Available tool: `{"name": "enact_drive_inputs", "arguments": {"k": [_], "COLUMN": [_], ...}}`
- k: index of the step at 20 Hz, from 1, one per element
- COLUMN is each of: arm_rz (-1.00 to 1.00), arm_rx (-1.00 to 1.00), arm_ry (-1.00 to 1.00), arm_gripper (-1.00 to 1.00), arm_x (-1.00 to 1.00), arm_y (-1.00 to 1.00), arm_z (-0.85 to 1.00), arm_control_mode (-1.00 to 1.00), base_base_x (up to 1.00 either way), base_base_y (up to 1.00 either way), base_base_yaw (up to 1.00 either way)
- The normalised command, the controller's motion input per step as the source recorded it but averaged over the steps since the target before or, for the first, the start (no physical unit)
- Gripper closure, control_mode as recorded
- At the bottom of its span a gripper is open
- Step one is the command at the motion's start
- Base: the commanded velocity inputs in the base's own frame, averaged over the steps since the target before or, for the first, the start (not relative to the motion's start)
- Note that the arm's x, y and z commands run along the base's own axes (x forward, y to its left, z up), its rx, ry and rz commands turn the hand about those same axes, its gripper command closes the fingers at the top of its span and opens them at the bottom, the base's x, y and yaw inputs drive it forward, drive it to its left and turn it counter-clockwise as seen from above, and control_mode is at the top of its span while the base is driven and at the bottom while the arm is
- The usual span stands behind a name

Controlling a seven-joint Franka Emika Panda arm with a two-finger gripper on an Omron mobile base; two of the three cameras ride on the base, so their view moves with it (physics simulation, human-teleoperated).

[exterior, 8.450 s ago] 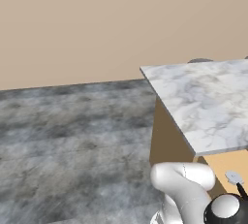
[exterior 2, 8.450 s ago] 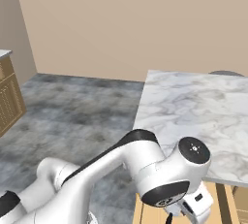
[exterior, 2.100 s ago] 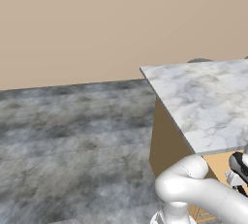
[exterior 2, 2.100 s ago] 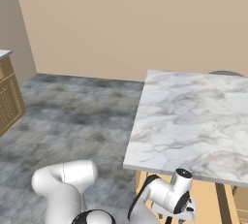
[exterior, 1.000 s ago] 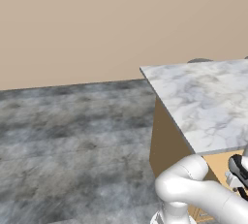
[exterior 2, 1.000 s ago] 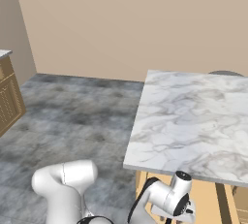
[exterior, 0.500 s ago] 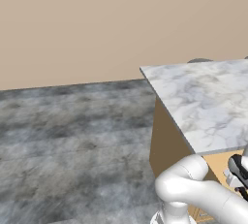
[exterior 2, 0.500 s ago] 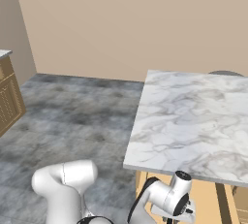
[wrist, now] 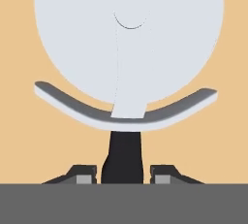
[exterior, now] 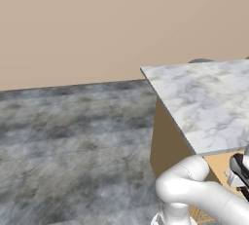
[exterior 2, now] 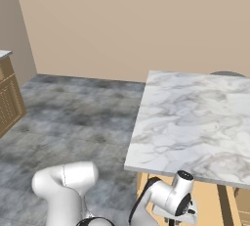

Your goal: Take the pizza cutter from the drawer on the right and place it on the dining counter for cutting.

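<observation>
- You are viewing the pizza cutter (wrist: 127, 63) along the hand view: black handle at 6 o'clock, wheel toward 12 o'clock.
- The tool (wrist: 124, 173) is around that handle, fingers open either side.
- The cutter is lying on the drawer (wrist: 19, 136) floor: smooth honey wood.
- The worktop (exterior 2: 195, 122), veined white marble, is sitting above the arm.

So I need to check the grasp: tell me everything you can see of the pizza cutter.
In the hand view the pizza cutter lies flat on the honey-wood drawer bottom: a large pale silvery wheel, a curved grey guard below it and a short black handle. The gripper is open around the handle, one dark fingertip on each side.
</observation>
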Motion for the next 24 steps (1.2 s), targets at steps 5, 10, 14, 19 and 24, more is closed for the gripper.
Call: {"name": "enact_drive_inputs", "arguments": {"k": [5,10,14,19,24], "arm_rz": [0.0,0.0,0.0,0.0,0.0], "arm_rx": [0.0,0.0,0.0,0.0,0.0], "arm_ry": [0.0,0.0,0.0,0.0,0.0], "arm_gripper": [1.0,1.0,1.0,1.0,1.0], "arm_x": [-0.26,-0.26,-0.38,-0.46,-0.35], "arm_y": [-0.07,0.0,0.0,0.0,0.0], "arm_z": [0.65,0.78,0.78,0.73,0.77], "arm_control_mode": [-1.0,-1.0,-1.0,-1.0,-1.0], "base_base_x": [0.0,0.0,0.0,0.0,0.0], "base_base_y": [0.0,0.0,0.0,0.0,0.0], "base_base_yaw": [0.0,0.0,0.0,0.0,0.0]}}
